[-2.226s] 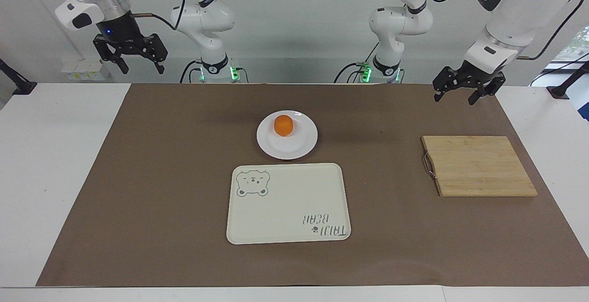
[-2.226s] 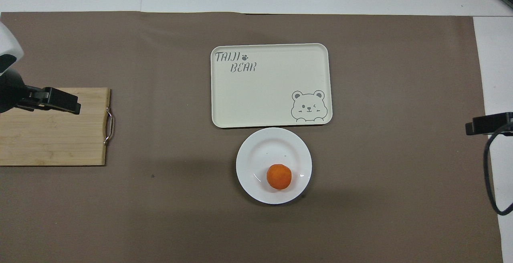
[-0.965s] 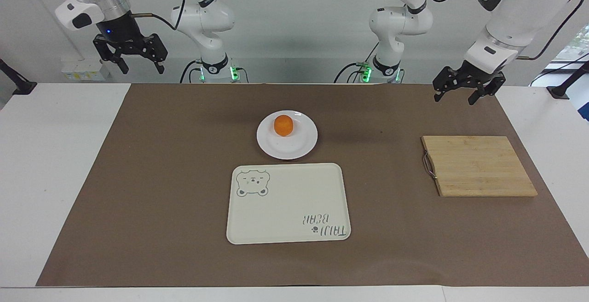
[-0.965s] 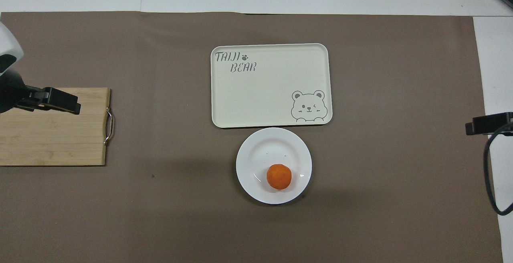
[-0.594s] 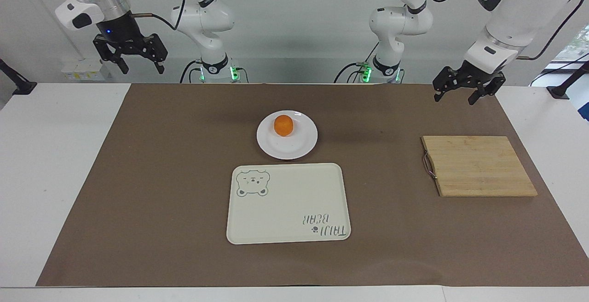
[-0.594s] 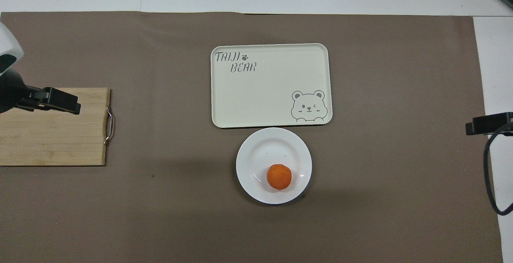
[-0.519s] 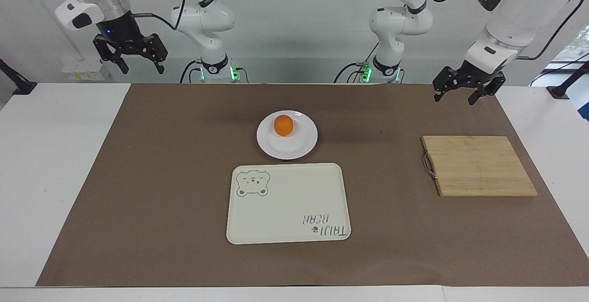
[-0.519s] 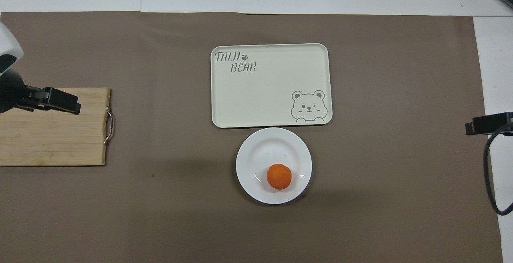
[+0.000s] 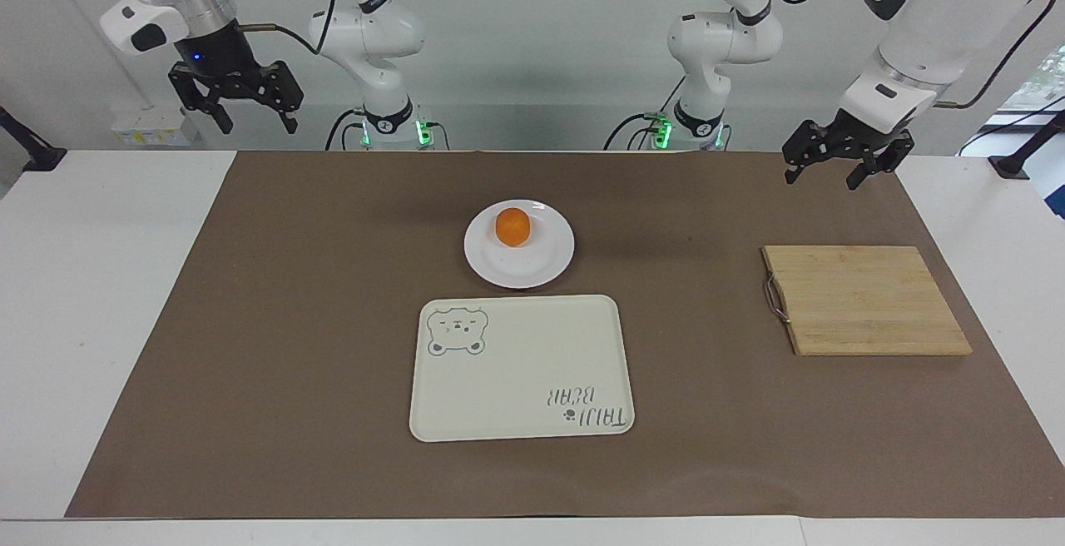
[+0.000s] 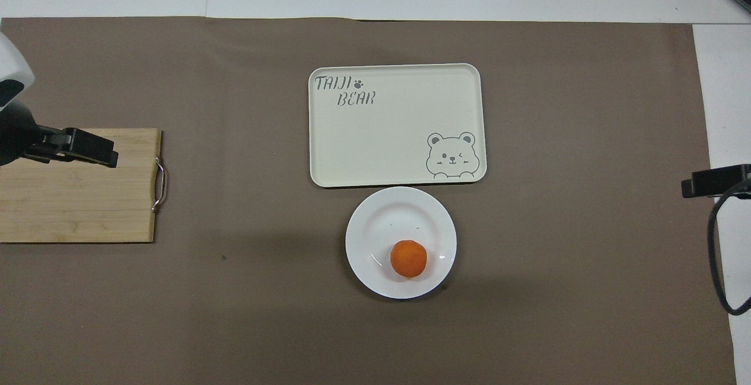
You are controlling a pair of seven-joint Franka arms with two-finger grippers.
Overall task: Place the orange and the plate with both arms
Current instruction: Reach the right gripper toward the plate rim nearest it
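The left claw hangs in the air over the brown mat at the left arm's end of the tabletop, its fingers spread wide and holding nothing. The wooden cutting board lies on the mat near it, untouched. The right claw is raised high at the right arm's end, over the bare white table just past the mat's edge, its fingers likewise spread wide and empty. Both arms wait, well apart from the task's things.

The orange sits on the white plate, on the part of the plate nearer the robots. The plate rests on the mat mid-tabletop, just beside the cream bear tray, which lies farther from the robots.
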